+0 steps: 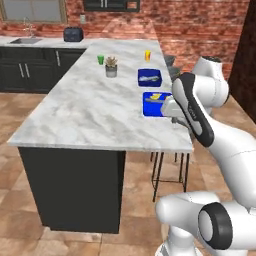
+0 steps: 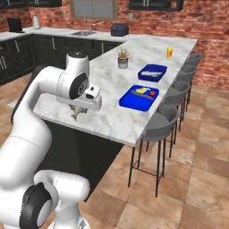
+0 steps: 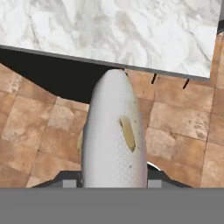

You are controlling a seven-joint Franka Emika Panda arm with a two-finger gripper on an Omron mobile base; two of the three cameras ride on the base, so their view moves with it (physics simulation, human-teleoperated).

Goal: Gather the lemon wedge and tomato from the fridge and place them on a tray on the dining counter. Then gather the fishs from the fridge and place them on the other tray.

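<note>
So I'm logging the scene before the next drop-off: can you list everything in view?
dining counter: one, white-grey marble, centre
trays: two, blue, counter's stool side; near, far
lemon wedge: one, yellow, in near tray
tomato: one, red, in near tray
fish: one, grey-silver, between the gripper's fingers; another in far tray
potted plant: one, green, on counter
cups: green, orange, on counter
stools: grey, along counter
toaster: dark, back counter
sink: back counter
gripper: shut on fish
</note>
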